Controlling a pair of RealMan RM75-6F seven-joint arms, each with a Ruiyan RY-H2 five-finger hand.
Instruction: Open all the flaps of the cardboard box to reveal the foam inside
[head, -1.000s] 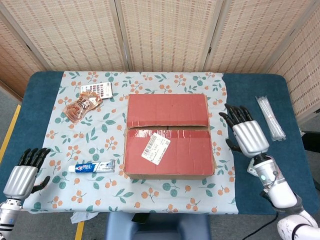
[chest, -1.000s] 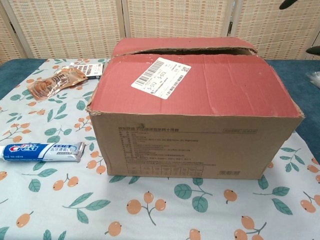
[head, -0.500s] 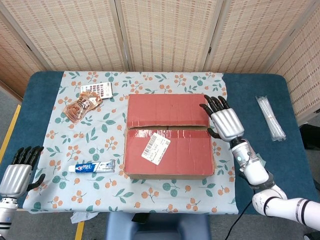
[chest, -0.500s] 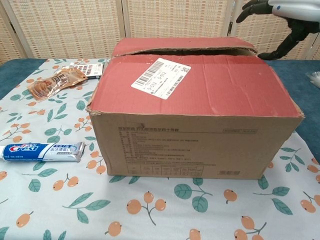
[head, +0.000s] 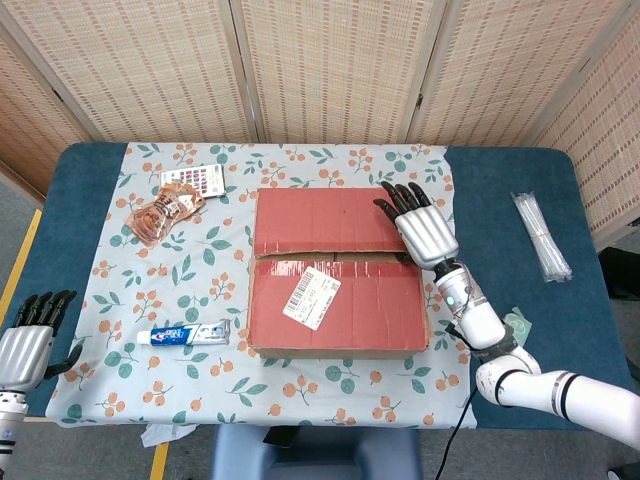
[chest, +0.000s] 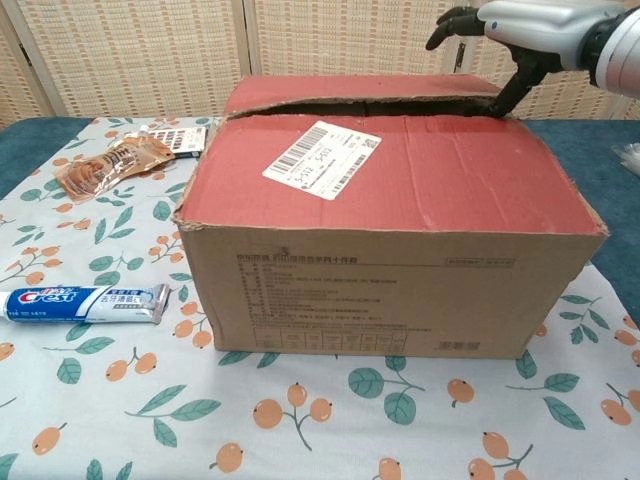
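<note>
Head view shows the right hand (head: 422, 232) empty, fingers spread, over the box (head: 338, 270) seam — next, I judge, hooking the far flap (head: 333, 220) upward.

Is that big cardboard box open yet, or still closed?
Mostly closed. Both red top flaps of the cardboard box lie nearly flat; the far flap gapes slightly under the right hand. No foam shows.

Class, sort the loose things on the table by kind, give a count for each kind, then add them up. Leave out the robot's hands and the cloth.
Cardboard box: 1
Toothpaste tube: 1
Snack packet: 1
Calculator: 1
Clear packet of sticks: 1
Small green packet: 1
Total: 6
</note>
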